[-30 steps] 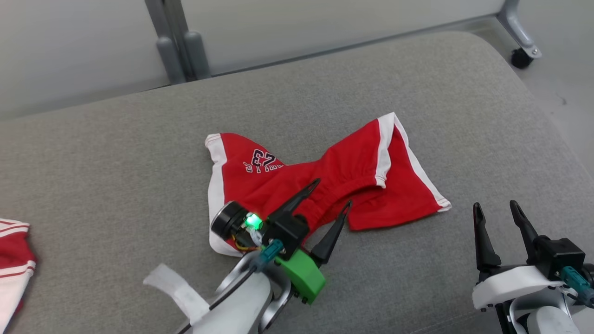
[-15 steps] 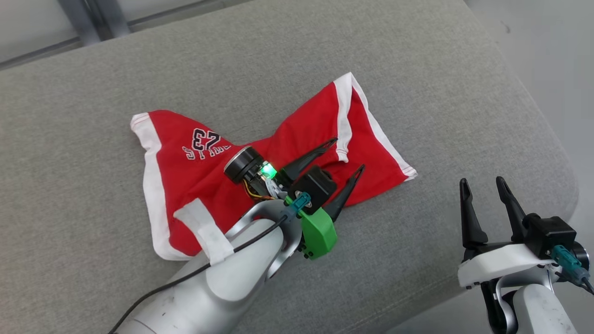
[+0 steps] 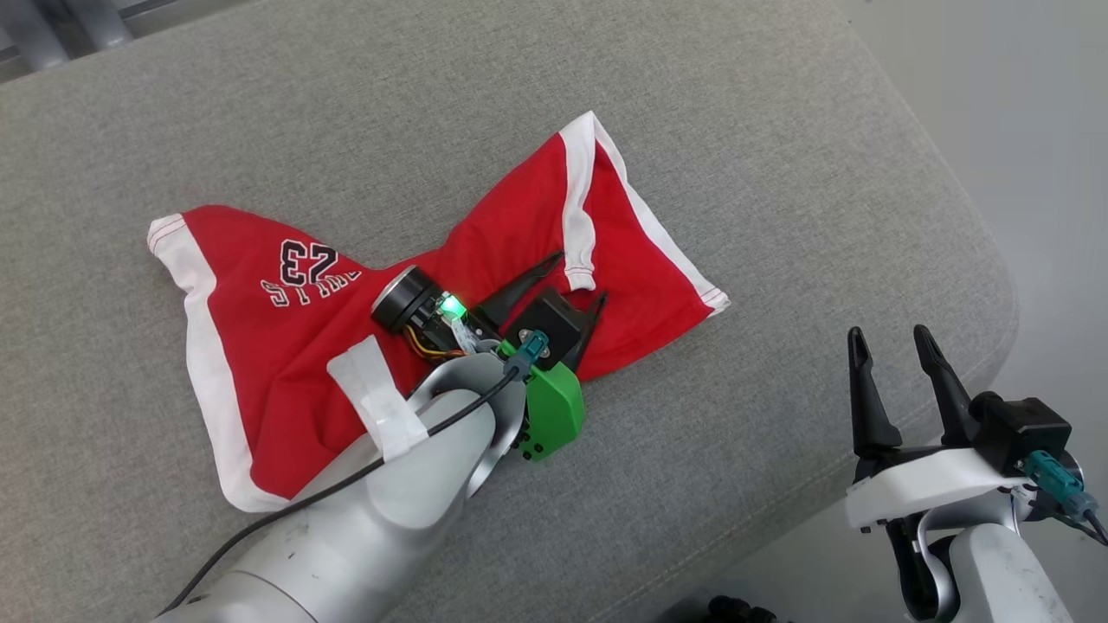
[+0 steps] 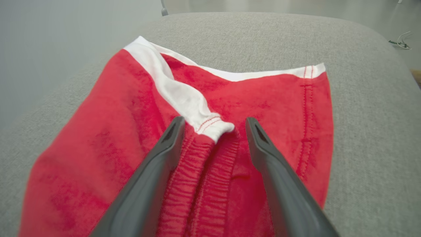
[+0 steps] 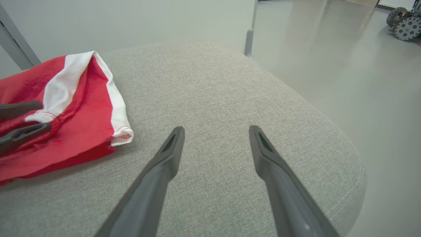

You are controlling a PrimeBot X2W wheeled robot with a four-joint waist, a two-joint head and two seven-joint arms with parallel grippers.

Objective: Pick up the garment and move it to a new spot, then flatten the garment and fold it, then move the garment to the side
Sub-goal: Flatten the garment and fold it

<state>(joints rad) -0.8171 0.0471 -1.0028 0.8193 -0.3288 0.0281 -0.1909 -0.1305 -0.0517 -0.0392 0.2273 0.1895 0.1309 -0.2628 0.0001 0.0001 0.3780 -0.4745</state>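
The garment (image 3: 260,346) is a pair of red shorts with white trim and a "23" print, lying crumpled on the grey cushion (image 3: 692,130). My left gripper (image 3: 578,279) rests low on it, open, its two fingers astride the gathered waistband where a white stripe ends. The left wrist view shows that bunched waistband and stripe end (image 4: 210,126) between the fingers of the left gripper (image 4: 215,122). My right gripper (image 3: 889,333) hovers open and empty by the cushion's right front corner, apart from the garment. The right wrist view has the right gripper (image 5: 216,129) over bare cushion, with the garment (image 5: 75,108) and the left gripper (image 5: 45,116) at its left.
The cushion's rounded edge (image 5: 348,164) drops to a pale floor (image 5: 361,82) on the right. A metal leg (image 5: 250,36) stands behind the cushion and a wheeled device (image 5: 403,23) sits far off on the floor.
The head camera has tilted, shifting the whole picture. My left gripper has come down and forward to the waistband at the white stripe's end and its jaws have narrowed slightly. The right gripper has stayed open.
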